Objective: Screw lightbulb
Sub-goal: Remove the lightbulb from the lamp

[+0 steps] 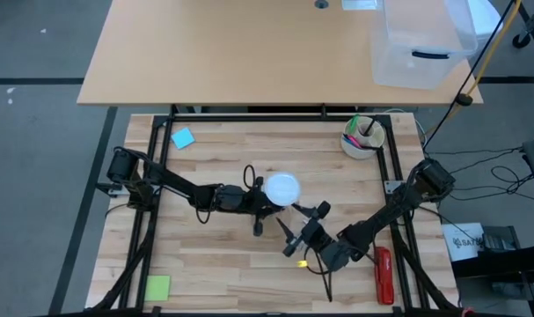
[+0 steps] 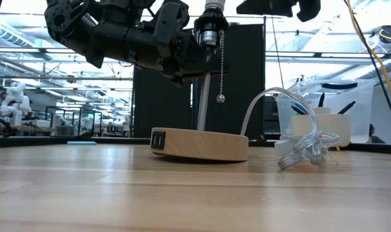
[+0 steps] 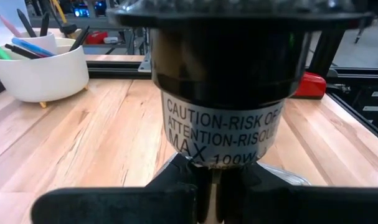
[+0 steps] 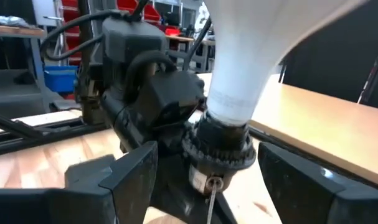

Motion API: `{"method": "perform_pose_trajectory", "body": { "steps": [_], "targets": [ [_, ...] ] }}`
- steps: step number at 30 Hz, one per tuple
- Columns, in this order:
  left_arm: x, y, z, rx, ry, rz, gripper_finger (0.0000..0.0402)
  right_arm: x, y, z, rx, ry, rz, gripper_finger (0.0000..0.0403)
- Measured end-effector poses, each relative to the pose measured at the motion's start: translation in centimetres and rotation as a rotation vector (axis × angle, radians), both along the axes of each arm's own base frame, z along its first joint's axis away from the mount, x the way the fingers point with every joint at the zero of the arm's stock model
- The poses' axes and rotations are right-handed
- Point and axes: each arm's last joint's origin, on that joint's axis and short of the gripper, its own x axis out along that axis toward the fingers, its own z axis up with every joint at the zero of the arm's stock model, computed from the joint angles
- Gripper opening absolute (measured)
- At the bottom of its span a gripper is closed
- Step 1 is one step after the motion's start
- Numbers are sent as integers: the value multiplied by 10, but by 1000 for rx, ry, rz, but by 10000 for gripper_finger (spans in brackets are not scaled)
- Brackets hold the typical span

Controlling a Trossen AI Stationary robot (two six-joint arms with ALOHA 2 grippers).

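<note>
Lightbulb [image 4: 248,59] already seated in the black socket [image 4: 217,149] at the top of the lamp stem, well above the wooden base [image 2: 198,143] on the desk [image 1: 231,264]; from above, the white globe [image 1: 281,187] sits mid-desk between the two arms. Left tool [image 3: 207,186] closed on the stem just under the socket, caution label right in front of its camera — looks like the brace. Right tool [image 4: 204,186] spread wide, fingers [image 4: 123,174] still short of the socket collar, touching nothing as far as visible; bulb neck above and ahead of them. Judged mid-screw, between turns: threads probably engaged, depth not readable. To do it well: raise right tool onto the bulb neck or lower globe rather than the collar, close gently (glass), centre wrist axis on the bulb axis before rotating so threads don't cross. Rotate in short arcs, release, re-grip. Keep left clamp firm so stem and base don't spin or tip. Watch the pull chain [image 2: 220,64] hanging beside the socket and the clear cord [image 2: 305,138] coiled near the base — snag risk for the right fingers. Stop on resistance; no forcing.
</note>
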Motion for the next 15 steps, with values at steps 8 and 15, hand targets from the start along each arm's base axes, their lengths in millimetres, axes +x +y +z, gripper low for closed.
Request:
{"method": "perform_pose_trajectory", "body": {
  "steps": [8,15],
  "targets": [
    [0,0,0,-1,-1,0,28,0,-1,-3,37,-22,-6,307],
    [0,0,0,-2,-3,4,28,8,-12,3,83,-82,-12,329]
  ]
}}
